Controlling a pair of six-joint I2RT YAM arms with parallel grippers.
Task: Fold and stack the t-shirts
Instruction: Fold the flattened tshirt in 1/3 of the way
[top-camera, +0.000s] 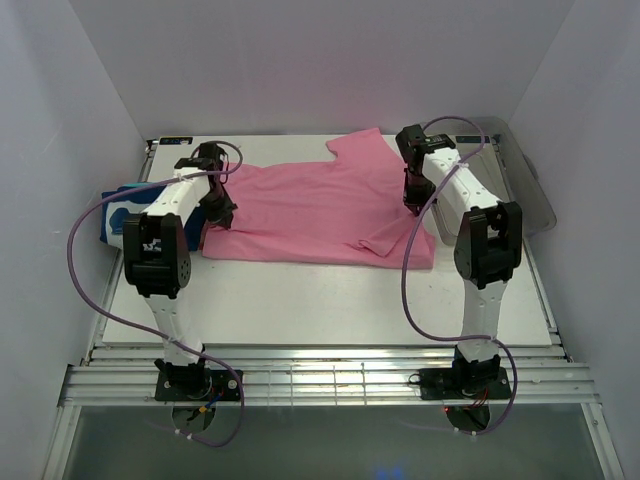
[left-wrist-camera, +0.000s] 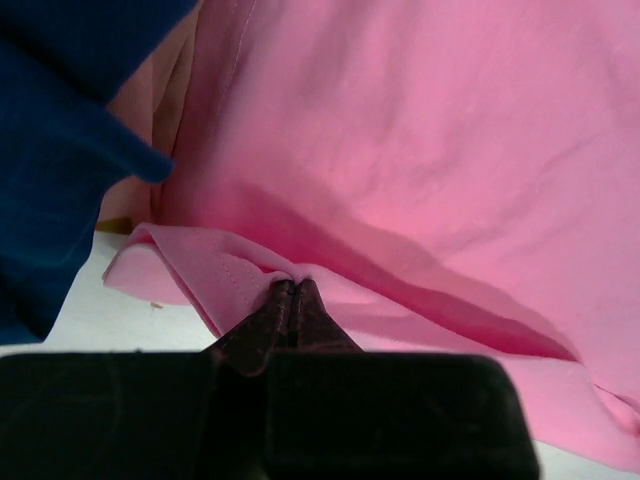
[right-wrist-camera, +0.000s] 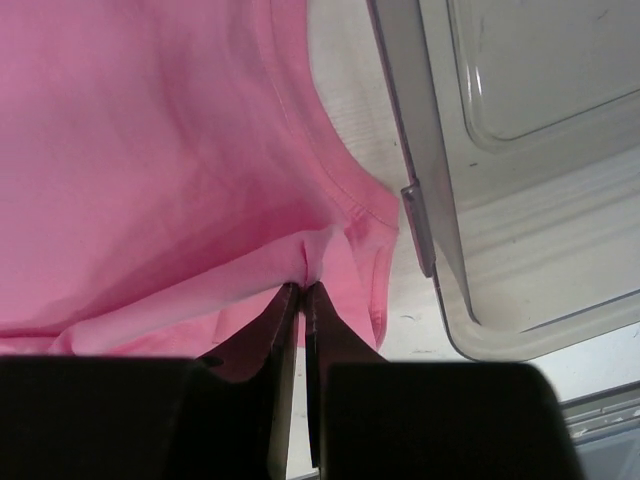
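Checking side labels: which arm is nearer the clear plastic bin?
Right. The right arm has its jaws shut on the pink t-shirt just beside the clear plastic bin; the left arm pinches the shirt's opposite end, far from it, by the blue folded stack.

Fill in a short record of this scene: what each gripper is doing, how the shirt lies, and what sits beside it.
Left gripper: shut, pinching the left edge of the pink shirt
Right gripper: shut, pinching the shirt's right side
Shirt: spread across the table, rumpled
Left of shirt: blue folded shirts
Right of shirt: clear bin
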